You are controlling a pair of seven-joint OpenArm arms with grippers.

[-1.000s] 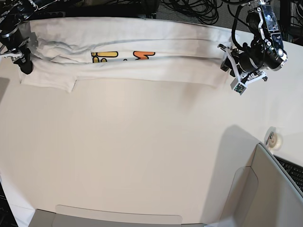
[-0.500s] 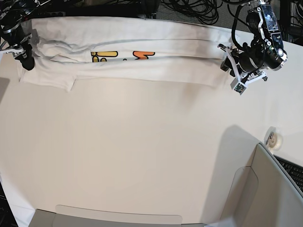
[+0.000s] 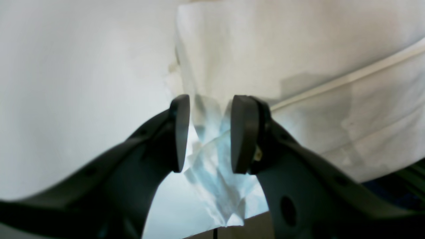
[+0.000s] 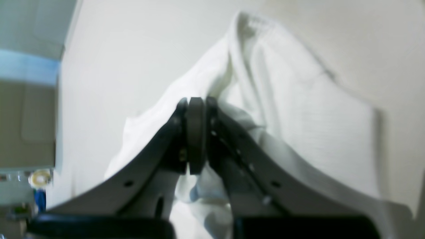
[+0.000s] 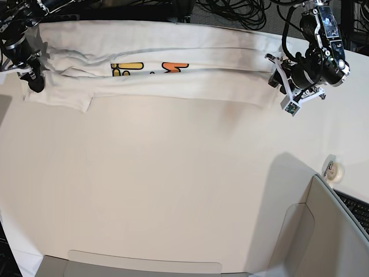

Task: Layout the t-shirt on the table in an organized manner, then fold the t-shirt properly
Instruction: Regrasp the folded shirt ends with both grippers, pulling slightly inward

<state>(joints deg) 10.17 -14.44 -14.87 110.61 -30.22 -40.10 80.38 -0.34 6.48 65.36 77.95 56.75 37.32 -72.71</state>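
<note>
Cloth lies in a long band along the far edge of the worktop (image 5: 173,184): the t-shirt (image 5: 173,75) is stretched from one arm to the other and already doubled lengthwise, with only the yellow and orange lettering showing in a narrow gap between the layers. By that look the laying-out is done and the lengthwise folding is well along; the crosswise folds that would make a compact packet seem not yet begun.

The left gripper (image 3: 207,132) has its pads (image 3: 244,132) set apart over the shirt's end, with nothing gripped between them. The right gripper (image 4: 196,132) is pressed fully together at the opposite end of the band, with cloth draped around it; whether a layer is actually pinched between the pads is hard to tell, since they look to meet with nothing visible between.

Most of the print is folded out of sight. Both wrist views are soft and close, so the hem edges and sleeve are difficult to separate. The base view cuts off the right arm's upper part.
</note>
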